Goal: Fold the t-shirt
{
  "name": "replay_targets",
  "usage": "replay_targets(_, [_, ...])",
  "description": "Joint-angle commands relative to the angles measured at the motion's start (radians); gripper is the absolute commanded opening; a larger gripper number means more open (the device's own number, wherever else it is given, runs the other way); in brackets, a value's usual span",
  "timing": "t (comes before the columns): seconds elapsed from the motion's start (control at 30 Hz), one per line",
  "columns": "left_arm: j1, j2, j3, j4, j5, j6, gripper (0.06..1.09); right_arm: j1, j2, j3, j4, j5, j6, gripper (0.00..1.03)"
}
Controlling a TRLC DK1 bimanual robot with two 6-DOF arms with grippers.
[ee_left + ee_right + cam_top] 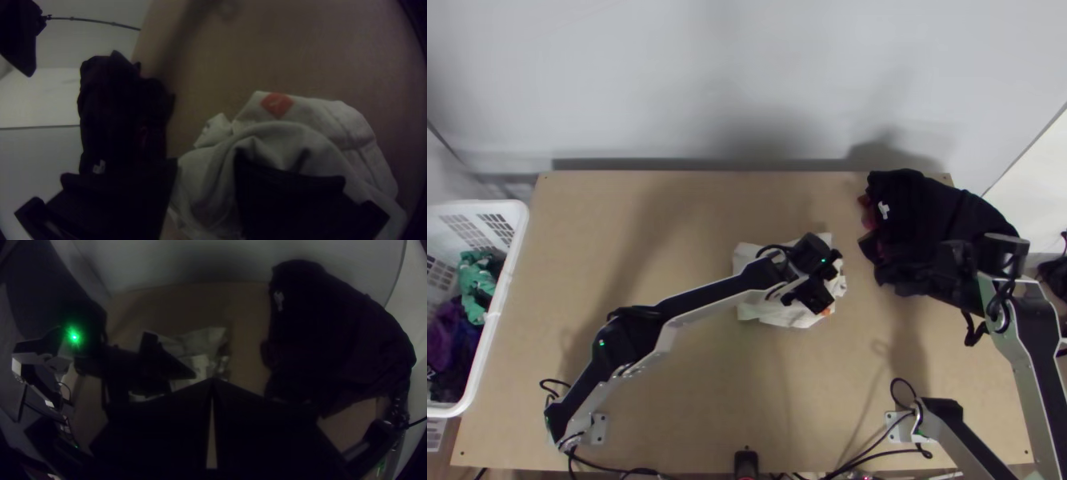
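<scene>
Wrinkly pale cloth [204, 186] between the left gripper's [805, 296] dull black fingers [289, 200]; smooth, dull wooden table [691, 408] under them.

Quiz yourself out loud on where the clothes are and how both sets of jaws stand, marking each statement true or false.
1. The white t-shirt lies bunched on the wooden table. True.
2. The left gripper has its jaws closed. False: they stand wide apart at the t-shirt.
3. The dark clothes are in the laundry basket. False: they are heaped on the table.
4. The basket holds green cloth. True.
</scene>
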Motion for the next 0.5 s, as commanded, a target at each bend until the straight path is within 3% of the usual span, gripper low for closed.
replay_targets(0.0, [0.015,0.076,0.05,-0.018,0.001,0.012,1.04,-0.023,-0.024,-0.002,-0.009,-0.004,0.002,0.03])
replay_targets(0.17, [0.046,-0.007,0.097,-0.198,0.009,-0.027,1.04,-0.015,-0.024,0.004,-0.009,-0.005,0.01,0.03])
replay_targets(0.47, [0.084,-0.181,0.111,-0.37,0.035,-0.053,1.04,0.027,-0.029,-0.001,-0.007,-0.004,0.03,0.03])
